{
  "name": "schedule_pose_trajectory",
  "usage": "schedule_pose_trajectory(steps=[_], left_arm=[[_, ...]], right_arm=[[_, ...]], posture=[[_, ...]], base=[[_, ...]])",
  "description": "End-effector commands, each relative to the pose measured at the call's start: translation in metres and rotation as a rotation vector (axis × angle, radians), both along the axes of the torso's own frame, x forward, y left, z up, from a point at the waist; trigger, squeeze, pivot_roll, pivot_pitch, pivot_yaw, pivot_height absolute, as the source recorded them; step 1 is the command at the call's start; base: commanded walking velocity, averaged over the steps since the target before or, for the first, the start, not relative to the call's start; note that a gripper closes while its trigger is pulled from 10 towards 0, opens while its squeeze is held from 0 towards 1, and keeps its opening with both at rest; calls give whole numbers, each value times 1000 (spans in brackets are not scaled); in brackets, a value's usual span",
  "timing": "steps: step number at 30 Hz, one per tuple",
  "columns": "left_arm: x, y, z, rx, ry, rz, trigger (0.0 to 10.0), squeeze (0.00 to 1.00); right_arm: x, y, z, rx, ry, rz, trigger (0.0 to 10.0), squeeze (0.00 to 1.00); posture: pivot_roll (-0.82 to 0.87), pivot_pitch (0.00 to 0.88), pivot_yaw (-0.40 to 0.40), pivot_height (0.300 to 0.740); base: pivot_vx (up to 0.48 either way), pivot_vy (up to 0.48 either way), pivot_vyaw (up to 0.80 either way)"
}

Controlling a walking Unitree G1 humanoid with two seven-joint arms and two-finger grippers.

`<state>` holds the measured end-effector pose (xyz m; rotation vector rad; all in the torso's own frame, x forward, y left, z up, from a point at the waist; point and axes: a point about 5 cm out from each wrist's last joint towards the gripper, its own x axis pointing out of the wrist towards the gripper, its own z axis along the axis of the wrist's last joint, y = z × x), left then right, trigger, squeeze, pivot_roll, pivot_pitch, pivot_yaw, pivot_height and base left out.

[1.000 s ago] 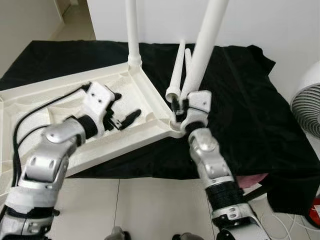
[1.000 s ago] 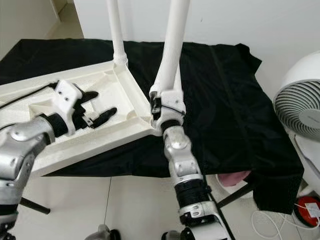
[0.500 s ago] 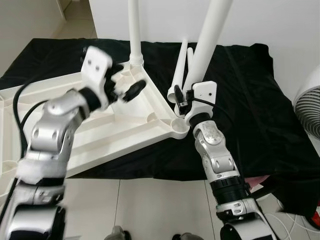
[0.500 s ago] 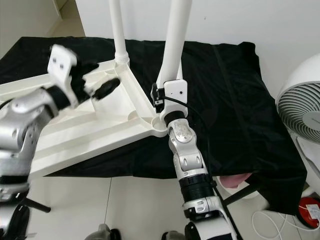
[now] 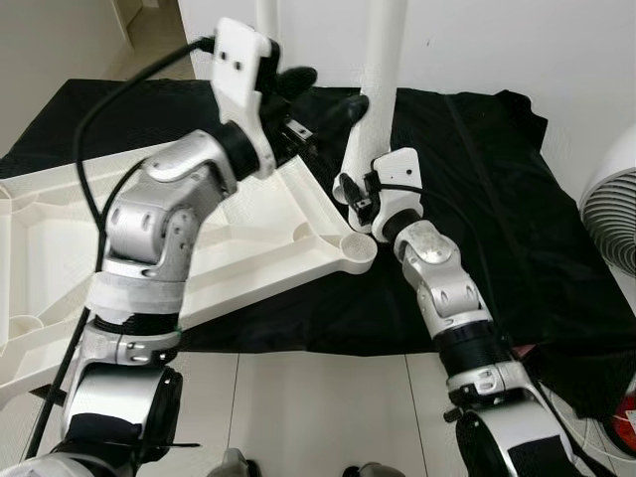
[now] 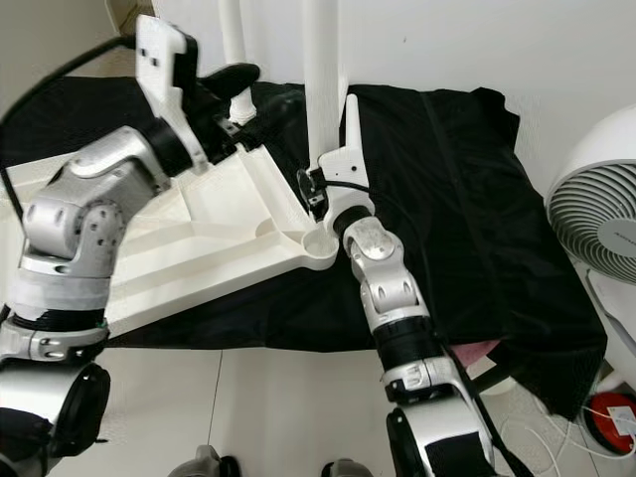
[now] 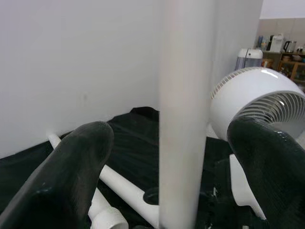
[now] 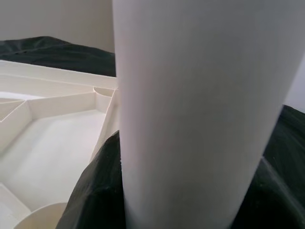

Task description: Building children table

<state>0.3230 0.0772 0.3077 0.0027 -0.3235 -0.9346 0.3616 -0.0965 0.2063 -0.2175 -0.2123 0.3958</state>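
- Step in hand, as I judge it: seating a leg (image 5: 383, 60) in the near corner socket (image 5: 355, 248) of the upturned tabletop (image 5: 248, 238), which lies on the black-draped bench (image 5: 497, 199).
- The right gripper (image 6: 320, 184) is clamped on the leg low down, the leg held upright just beside the socket, not yet in it.
- The left gripper (image 5: 320, 94) is spread wide, still short of the leg higher up, not touching.
- To do it well: bring the left gripper on to the leg and close it to steady the top, keep the leg plumb, centre its foot over the socket, then press straight down.
- Count: one tabletop; one leg already standing (image 6: 234, 50) at the far corner; one in hand; two loose legs (image 7: 121, 183) on the cloth; one fan (image 6: 601, 224).
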Motion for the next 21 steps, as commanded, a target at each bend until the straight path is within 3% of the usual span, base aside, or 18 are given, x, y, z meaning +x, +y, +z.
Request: schedule_pose_trajectory(steps=[1, 12, 15, 21], left_arm=[[-1, -7, 2, 44, -11, -45, 10000, 0], [6, -20, 1, 71, 20, -12, 10000, 0], [14, -26, 8, 46, 59, 34, 10000, 0], [18, -28, 14, 22, 60, 52, 10000, 0]], right_arm=[[1, 3, 5, -15, -22, 26, 10000, 0], [0, 9, 8, -73, -34, 91, 10000, 0], [-2, 12, 3, -124, -33, 136, 10000, 0], [-3, 15, -2, -134, -14, 165, 10000, 0]], posture=[[-49, 50, 22, 740], [-56, 40, 34, 740], [-56, 34, 40, 740], [-60, 28, 41, 740]], base=[[0, 0, 0], [0, 0, 0], [0, 0, 0], [0, 0, 0]])
